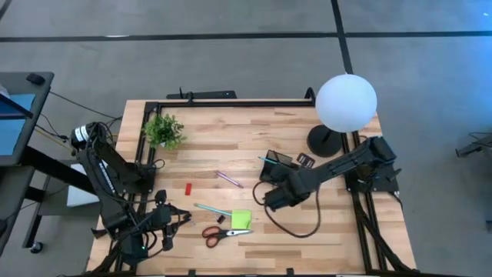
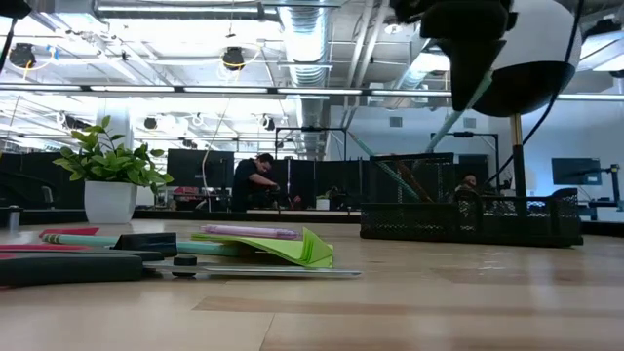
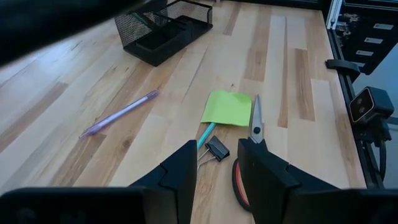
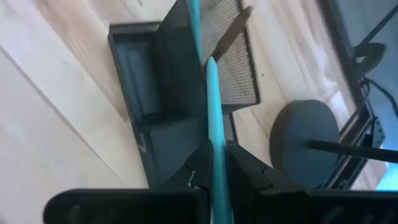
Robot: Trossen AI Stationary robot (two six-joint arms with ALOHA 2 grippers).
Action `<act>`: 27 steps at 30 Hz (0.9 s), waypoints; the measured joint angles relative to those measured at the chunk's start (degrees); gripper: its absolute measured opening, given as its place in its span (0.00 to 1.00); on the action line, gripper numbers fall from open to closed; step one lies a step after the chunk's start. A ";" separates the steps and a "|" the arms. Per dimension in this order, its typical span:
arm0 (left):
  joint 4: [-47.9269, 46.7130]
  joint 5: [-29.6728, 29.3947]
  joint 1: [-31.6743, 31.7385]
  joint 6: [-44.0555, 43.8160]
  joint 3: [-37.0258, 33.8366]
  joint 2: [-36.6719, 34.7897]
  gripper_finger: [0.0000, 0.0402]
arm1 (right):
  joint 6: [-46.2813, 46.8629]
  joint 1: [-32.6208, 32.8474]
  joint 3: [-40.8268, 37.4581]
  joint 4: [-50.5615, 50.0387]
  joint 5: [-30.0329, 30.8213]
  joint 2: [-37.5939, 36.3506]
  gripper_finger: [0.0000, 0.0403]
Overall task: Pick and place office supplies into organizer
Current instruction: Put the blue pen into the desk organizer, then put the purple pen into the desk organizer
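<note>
Right gripper point(image 4: 214, 171) pinches a teal pen point(image 4: 214, 118) above the black mesh organizer point(image 1: 278, 163); left gripper point(image 3: 216, 165) waits near the scissors.

On a light wooden table point(image 1: 231, 142), the right arm reaches in from the right, and its fingers are pressed tight on the teal pen, whose tip points toward the organizer's taller pen-holder section, where another teal pen point(image 4: 194, 22) already stands. The organizer sits right of centre, just beside the white globe lamp point(image 1: 346, 101). The left gripper hovers at the near left, fingers part-way spread and empty. In front of it lie red-handled scissors point(image 1: 223, 233), a black binder clip point(image 3: 216, 149), a lime-green sticky-note pad point(image 1: 241, 218) and another teal pen point(image 1: 211, 210). A purple pen point(image 1: 228, 179) and small red block point(image 1: 187, 188) lie mid-table; a potted plant point(image 1: 164, 131) stands far left. No writing is readable.
</note>
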 joint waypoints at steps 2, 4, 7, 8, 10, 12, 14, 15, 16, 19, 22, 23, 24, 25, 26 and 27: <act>0.02 0.44 0.00 0.00 0.00 0.00 0.28 | -1.82 -0.72 1.03 -1.09 -1.64 1.30 0.06; 0.01 0.89 0.01 0.00 0.00 0.00 0.28 | -4.22 -1.51 1.49 -1.13 -3.04 2.17 0.06; 0.02 1.01 0.00 0.00 0.00 0.00 0.28 | -5.67 -2.58 1.44 -1.32 -3.46 3.43 0.10; 0.02 1.01 0.00 0.00 0.00 0.00 0.28 | -5.77 -3.06 1.44 -1.88 -3.40 3.82 0.12; 0.00 1.02 0.02 0.00 0.00 0.00 0.28 | -7.35 -3.72 1.44 -2.52 -3.38 4.45 0.16; 0.01 1.01 0.00 0.00 0.00 0.00 0.28 | -9.51 -4.19 1.44 -2.28 -2.95 4.55 0.22; 0.00 1.01 0.01 0.00 0.00 0.00 0.28 | -10.10 -4.72 1.44 -1.76 -2.37 4.55 0.27; 0.00 1.01 0.02 0.01 0.00 0.00 0.28 | -10.05 -4.94 1.44 -1.89 -1.92 4.55 0.29; 0.00 1.01 0.02 0.04 0.00 0.00 0.28 | -9.66 -5.15 1.44 -1.98 -1.60 4.55 0.32; 0.00 1.01 0.00 0.04 0.00 0.00 0.28 | -6.82 -5.35 1.49 -2.29 -1.48 4.10 0.37; 0.00 1.01 0.02 0.04 0.00 0.00 0.28 | -5.75 -5.50 2.69 -2.40 -2.20 4.07 0.38; 0.00 1.01 0.00 0.04 0.00 0.00 0.28 | -5.71 -5.44 3.39 -2.47 -2.85 4.07 0.37; 0.00 1.01 0.00 0.03 0.00 0.00 0.28 | -5.64 -5.26 4.26 -2.49 -3.49 4.07 0.37; 0.00 1.01 0.00 0.03 0.00 0.00 0.28 | -5.21 -5.00 5.18 -2.37 -3.90 4.07 0.36; 0.00 1.01 0.00 0.02 0.00 0.00 0.28 | -4.41 -4.62 6.14 -2.36 -4.15 4.07 0.35; 0.00 1.01 0.02 0.02 0.00 0.00 0.28 | -3.48 -4.15 7.30 -2.35 -4.12 4.07 0.34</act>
